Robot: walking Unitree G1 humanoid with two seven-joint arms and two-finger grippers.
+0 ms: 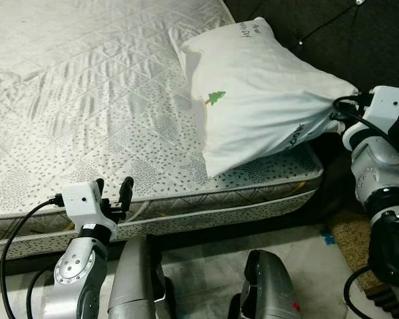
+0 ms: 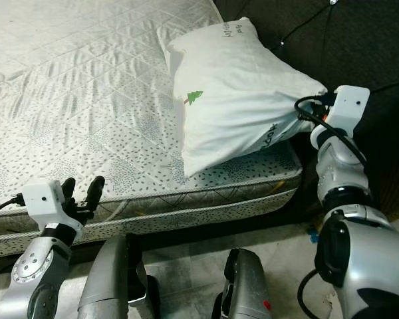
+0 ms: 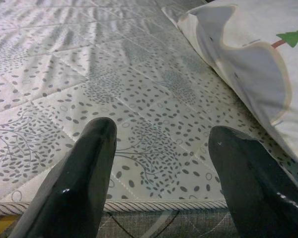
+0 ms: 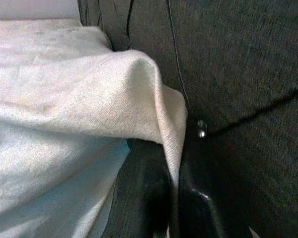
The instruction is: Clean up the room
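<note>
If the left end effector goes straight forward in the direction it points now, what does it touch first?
Most likely the quilted mattress: the left end effector, open, sits at its edge, aimed low across the top. The white pillow lies off to one side, probably outside that line.

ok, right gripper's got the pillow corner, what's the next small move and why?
Probably drag the pillow a little toward the headboard and lay it flat. The right gripper is shut on its corner fabric, and the pillow sits tilted near the mattress edge, part overhanging. The left gripper hovers open at the mattress edge, touching nothing.
</note>
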